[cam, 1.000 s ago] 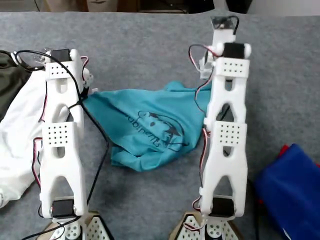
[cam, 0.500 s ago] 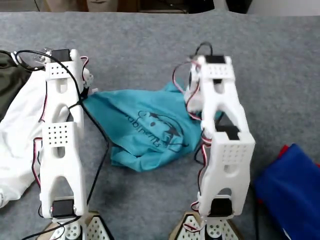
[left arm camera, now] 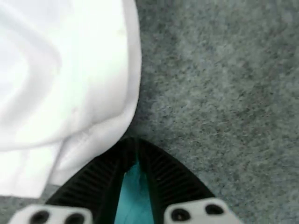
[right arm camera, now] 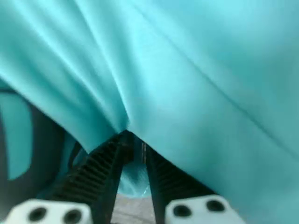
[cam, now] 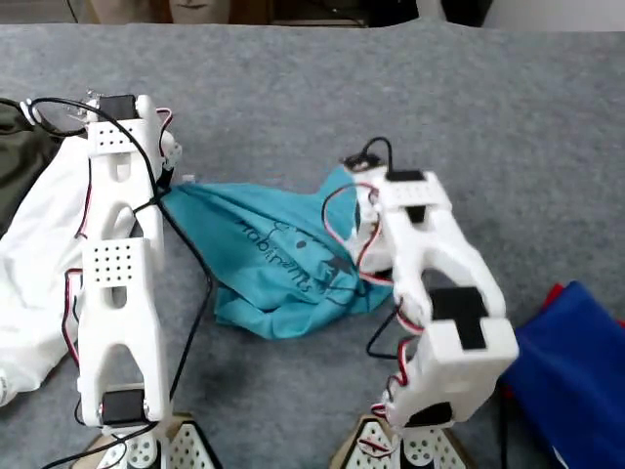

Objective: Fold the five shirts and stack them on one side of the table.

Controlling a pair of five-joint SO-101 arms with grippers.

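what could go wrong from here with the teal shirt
The left tool and right tool each pinch only a thin bit of the teal shirt, so it may slip free. The white shirt lies right beside the left tool and could get dragged. The teal shirt is bunched, so the fold may come out crooked.

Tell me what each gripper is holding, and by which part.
Both hold the teal shirt. The left gripper pinches its corner beside the white shirt; the right gripper pinches a fold at its opposite end.
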